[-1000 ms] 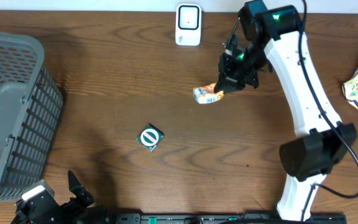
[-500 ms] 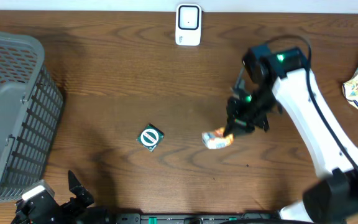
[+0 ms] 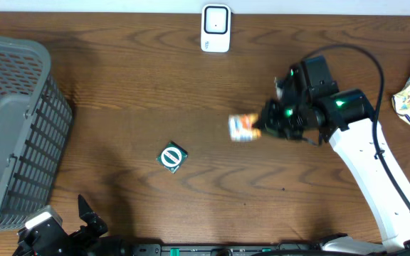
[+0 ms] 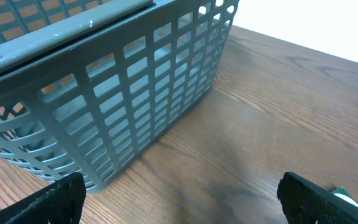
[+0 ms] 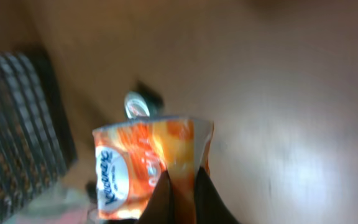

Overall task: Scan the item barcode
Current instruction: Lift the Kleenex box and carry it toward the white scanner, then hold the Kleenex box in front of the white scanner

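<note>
The orange snack packet (image 3: 244, 128) hung over the middle of the table (image 3: 119, 71), pinched by one edge in the closed right gripper (image 3: 264, 128), probably to leave its printed faces free for the scanner (image 3: 216, 28) (well apart, at the far edge). The right arm reached over the table with its wrist turned sideways. The left gripper (image 4: 185, 202) sat wide open and empty near the basket (image 4: 104, 93).

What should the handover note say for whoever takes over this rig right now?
Left end effector: open, empty, at the near edge of the table beside the grey basket.
Right end effector: shut on the orange snack packet, held off the table near its middle.
White scanner: at the far edge, apart from the packet.
Done: packet picked up.
Left: present its barcode to the scanner; whether a scan has already happened cannot be told.
</note>
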Tool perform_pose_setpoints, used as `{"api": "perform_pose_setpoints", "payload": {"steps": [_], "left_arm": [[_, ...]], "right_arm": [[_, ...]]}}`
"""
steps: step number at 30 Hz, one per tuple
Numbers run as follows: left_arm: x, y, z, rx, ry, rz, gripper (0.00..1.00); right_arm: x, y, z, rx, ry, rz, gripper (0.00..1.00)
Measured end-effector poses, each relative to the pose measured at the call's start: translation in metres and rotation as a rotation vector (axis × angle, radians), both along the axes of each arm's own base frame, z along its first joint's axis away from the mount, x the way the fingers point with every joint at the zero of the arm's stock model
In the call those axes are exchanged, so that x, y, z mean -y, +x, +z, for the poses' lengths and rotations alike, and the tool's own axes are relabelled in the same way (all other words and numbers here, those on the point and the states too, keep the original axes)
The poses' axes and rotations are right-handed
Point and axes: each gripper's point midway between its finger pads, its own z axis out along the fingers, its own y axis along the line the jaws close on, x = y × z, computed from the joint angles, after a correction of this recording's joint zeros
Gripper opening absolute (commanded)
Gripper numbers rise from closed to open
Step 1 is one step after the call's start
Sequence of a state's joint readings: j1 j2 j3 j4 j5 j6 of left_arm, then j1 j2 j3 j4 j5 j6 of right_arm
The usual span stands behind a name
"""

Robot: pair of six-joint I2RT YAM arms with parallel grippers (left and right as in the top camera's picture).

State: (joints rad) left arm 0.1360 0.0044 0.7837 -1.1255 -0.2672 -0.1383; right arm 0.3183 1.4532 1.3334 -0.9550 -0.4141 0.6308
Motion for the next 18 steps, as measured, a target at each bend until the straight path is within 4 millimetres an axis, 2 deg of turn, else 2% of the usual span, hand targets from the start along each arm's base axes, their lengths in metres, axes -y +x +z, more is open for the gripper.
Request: {"api": "perform_pose_setpoints", "payload": {"steps": [4,8,13,18], "left_arm": [[0.0,0.0,0.0,0.0,0.0,0.0,0.98],[0.0,0.0,0.0,0.0,0.0,0.0,0.98],[0.0,0.0,0.0,0.0,0.0,0.0,0.98],[0.0,0.0,0.0,0.0,0.0,0.0,0.98]], "right_arm": [[0.0,0.052,0.021,0.25,-0.005,-0.063,0.01],[-0.002,0.092,0.045,0.504,-0.008,-0.068,0.01],[-0.007,0.119,0.073,0.787,-0.077,0.031,0.01],[-0.028,0.144,0.107,1.121,-0.126,0.171,0.01]]}}
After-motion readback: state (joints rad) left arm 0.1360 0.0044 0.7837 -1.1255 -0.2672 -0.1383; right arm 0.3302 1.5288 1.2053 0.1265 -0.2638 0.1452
